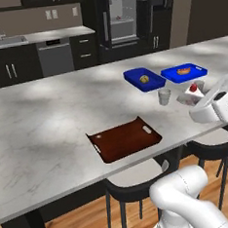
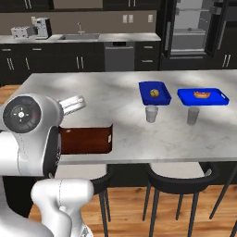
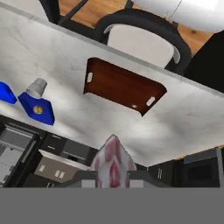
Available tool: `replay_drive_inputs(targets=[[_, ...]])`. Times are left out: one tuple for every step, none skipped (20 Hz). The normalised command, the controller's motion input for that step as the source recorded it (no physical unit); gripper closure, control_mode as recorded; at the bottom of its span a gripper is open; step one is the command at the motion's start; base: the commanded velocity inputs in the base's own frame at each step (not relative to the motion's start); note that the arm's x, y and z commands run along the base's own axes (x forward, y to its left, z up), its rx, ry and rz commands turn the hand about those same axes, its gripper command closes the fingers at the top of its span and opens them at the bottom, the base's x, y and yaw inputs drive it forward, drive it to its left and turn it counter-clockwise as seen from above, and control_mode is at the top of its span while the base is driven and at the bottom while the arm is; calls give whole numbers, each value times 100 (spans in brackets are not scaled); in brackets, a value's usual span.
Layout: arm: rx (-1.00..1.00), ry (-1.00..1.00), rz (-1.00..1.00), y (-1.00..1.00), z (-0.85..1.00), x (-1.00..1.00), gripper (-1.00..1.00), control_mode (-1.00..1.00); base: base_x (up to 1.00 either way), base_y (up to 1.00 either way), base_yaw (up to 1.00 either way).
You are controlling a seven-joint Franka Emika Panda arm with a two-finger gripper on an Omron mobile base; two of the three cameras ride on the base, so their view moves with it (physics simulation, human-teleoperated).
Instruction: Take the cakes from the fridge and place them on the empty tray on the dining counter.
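Marbled bench (image 1: 48,121) carries the empty tray (image 1: 124,138), nothing in it yet. Right of it, the tool (image 3: 112,177) is clamped on a cake (image 1: 192,93), which awaits placing.

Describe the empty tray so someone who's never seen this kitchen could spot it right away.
Look at the big marbled dining counter. At its near edge, above the stools, lies the empty tray: flat, dark reddish-brown, with a low rim and two handle slots. The two trays farther back are bright blue and hold food.
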Motion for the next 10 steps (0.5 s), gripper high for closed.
replay_drive_inputs(targets=[[-5,0,-1,52,-61,62,100,-100,0,0,0],[-6,0,-2,61,-63,57,100,-100,0,0,0],[-5,0,-1,59,-60,54,100,-100,0,0,0],[-8,0,-1,67,-58,56,100,-100,0,0,0],[-10,3,-3,70,-56,55,100,-100,0,0,0],[-12,7,-5,80,-58,60,100,-100,0,0,0],[-12,7,-5,76,-61,61,100,-100,0,0,0],[-13,8,-6,60,-63,56,100,-100,0,0,0],[-17,12,-9,50,-64,53,100,-100,0,0,0],[-18,18,-11,33,-61,54,100,-100,0,0,0]])
